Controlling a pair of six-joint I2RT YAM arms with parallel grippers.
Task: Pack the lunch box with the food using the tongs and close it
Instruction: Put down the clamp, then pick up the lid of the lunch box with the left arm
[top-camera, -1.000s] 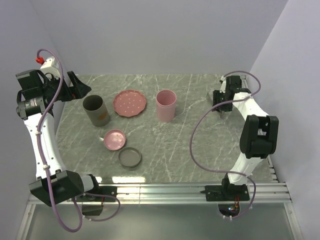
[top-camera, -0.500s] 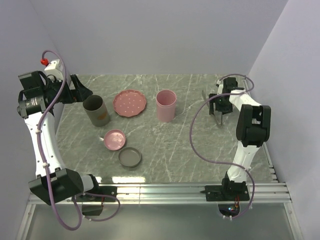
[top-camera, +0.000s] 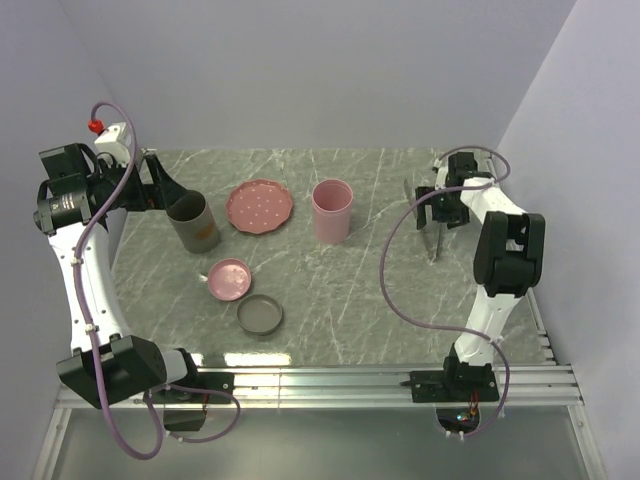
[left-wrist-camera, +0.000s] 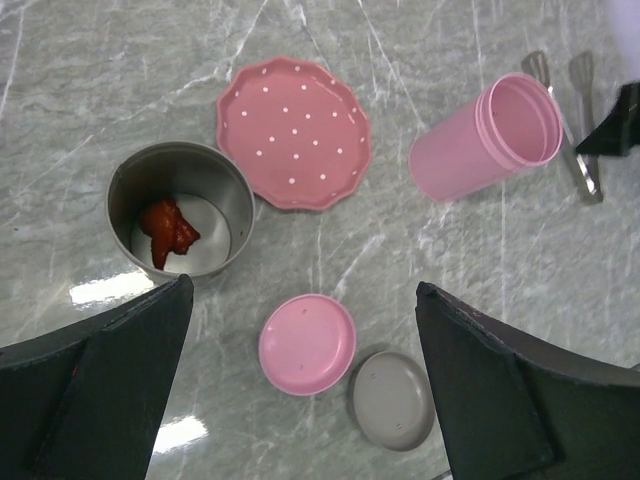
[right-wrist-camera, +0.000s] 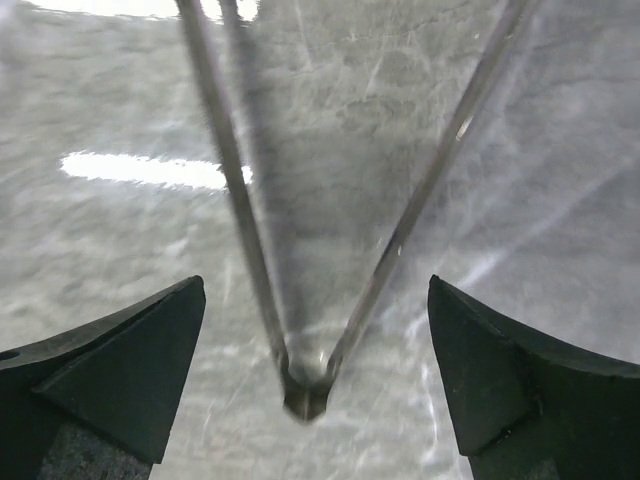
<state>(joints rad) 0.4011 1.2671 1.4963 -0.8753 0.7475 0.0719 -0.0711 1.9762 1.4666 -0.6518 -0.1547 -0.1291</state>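
The lunch box shows as a grey round tub (left-wrist-camera: 180, 210) and a pink round tub (left-wrist-camera: 490, 138), both open and upright. Red-orange food (left-wrist-camera: 168, 232) lies in the grey tub (top-camera: 192, 222). The silvery tongs (right-wrist-camera: 305, 380) lie flat on the table at the far right (top-camera: 431, 243), their joined end between the fingers of my right gripper (right-wrist-camera: 316, 282), which stands open and does not touch them. High over the grey tub, my left gripper (left-wrist-camera: 303, 288) is open and empty.
A pink dotted plate (left-wrist-camera: 295, 132) lies bare between the tubs. A pink lid (left-wrist-camera: 307, 343) and a grey lid (left-wrist-camera: 392, 398) lie on the marble table nearer the front. The right wall stands close behind the right gripper (top-camera: 441, 203).
My right gripper has opened and let go of the tongs, which now lie on the table. The left gripper has drifted slightly to the front, toward the grey tub.
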